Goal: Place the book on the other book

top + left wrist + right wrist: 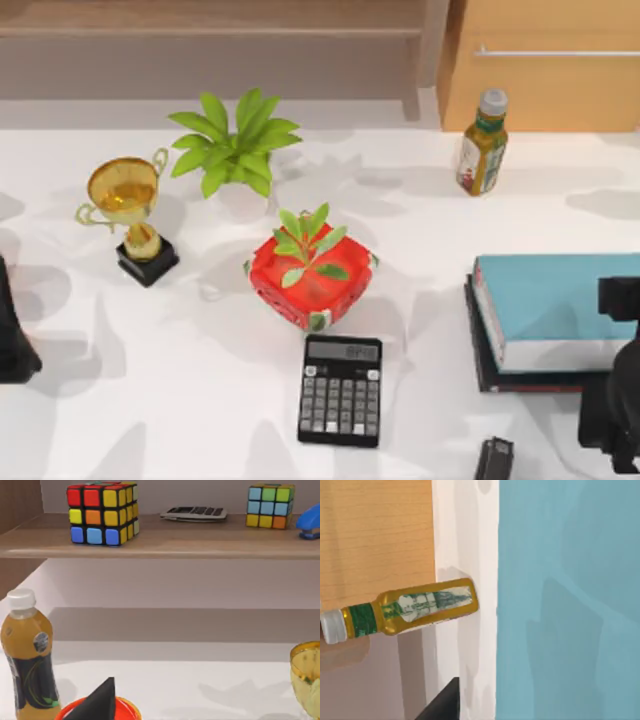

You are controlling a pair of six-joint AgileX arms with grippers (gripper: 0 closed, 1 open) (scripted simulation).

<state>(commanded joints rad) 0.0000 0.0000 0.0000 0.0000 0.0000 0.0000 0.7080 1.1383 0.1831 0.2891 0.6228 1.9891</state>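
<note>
Left arm (14, 335): parked at 9 o'clock on the table edge; I cannot tell its grip.
Calculator (340, 389): at 6 o'clock, just below the red pot (312, 280).
Book (560, 310): at 3 o'clock, lying flat on top of the black book (487, 368).
Right arm (620, 380): at 4 o'clock, over the book's corner; I cannot tell its grip.

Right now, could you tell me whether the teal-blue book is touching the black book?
Touching. In the top view, the teal-blue book lies flat on the black book, whose dark edge shows along its left and near sides with no gap.
</note>
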